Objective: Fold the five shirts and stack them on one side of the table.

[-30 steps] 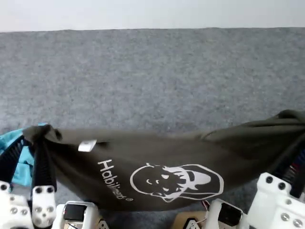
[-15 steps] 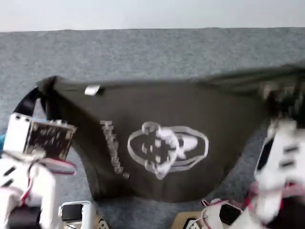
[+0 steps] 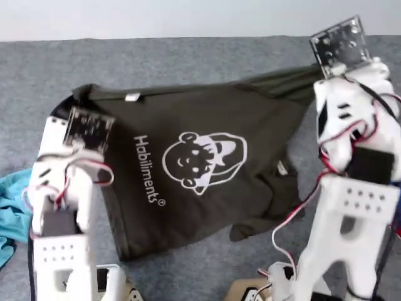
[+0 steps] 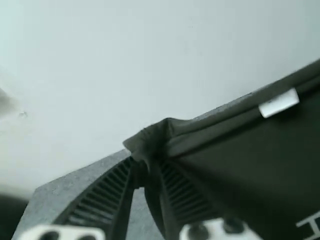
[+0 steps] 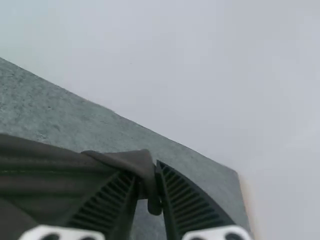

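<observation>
Nearest, by the arm bases, a sliver of pale wood on the grey, felt-like fibrous surface. Off to the left side, a crumpled teal fabric shirt, just beside the white plastic left arm. Then the dark olive soft-knit shirt with a white printed cartoon face and lettering: near side flat on the surface, right part rumpled into loose folds, one sleeve curled toward the white plastic right arm. Farther out, the side edge with its small white rectangular label, drawn into a fairly straight line between the two arms. At the left end of that edge, the left end effector, ribbed black fingers pressed together on a bunched corner of the olive cloth. At the right end, the right end effector, with the same ribbed fingers, pinched tight on a folded peak of the same cloth. Beyond, more of the bare grey surface, then a plain, smooth pale wall
</observation>
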{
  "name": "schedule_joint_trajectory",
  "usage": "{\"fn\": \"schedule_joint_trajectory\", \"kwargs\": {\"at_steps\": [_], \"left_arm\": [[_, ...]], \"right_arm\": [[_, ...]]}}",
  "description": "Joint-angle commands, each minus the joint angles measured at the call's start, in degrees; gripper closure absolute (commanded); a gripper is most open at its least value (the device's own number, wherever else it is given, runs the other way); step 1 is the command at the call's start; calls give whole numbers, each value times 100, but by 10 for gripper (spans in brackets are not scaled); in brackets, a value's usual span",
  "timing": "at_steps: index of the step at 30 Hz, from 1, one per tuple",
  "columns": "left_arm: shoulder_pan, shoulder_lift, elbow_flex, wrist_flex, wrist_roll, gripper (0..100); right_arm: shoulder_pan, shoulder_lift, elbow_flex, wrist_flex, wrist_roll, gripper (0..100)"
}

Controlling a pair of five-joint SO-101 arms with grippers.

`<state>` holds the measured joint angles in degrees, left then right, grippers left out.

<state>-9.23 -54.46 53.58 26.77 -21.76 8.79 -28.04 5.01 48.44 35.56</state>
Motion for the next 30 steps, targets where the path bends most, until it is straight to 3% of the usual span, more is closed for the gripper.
{"fn": "schedule_joint_trajectory", "kwargs": {"at_steps": [1, 8, 14, 30], "left_arm": [[-88, 1090, -673, -527, -79, 994], [-88, 3464, -2536, -624, -62, 994], [-79, 5081, -4215, -598, -62, 994], [-114, 7112, -7266, 492, -62, 994]], "right_arm": [[-154, 418, -62, -523, -53, 987], [-514, 1411, -237, -1516, -26, 987], [-567, 2730, -1714, -1569, -26, 987], [-760, 5675, -5582, -1604, 149, 987]]}}
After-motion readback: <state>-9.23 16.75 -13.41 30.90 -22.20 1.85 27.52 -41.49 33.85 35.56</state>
